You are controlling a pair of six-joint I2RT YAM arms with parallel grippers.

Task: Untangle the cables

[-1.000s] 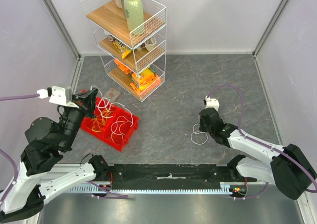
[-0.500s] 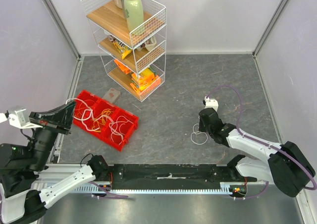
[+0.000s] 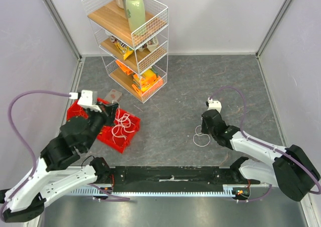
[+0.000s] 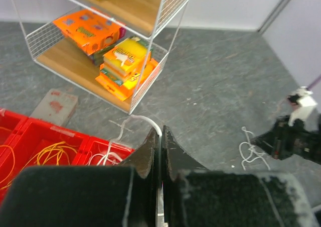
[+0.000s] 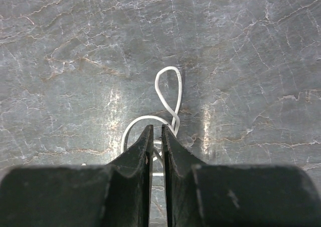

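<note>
The left gripper (image 4: 160, 131) is clenched on a white cable (image 4: 138, 118) rising from the red bin (image 4: 65, 132) at the left. The right gripper (image 5: 156, 129) shows a thin slit at a cable loop (image 5: 168, 68) on the table (image 5: 75, 61); I cannot tell if it grips. The left arm has come back from the far left; the right one has stayed.
</note>
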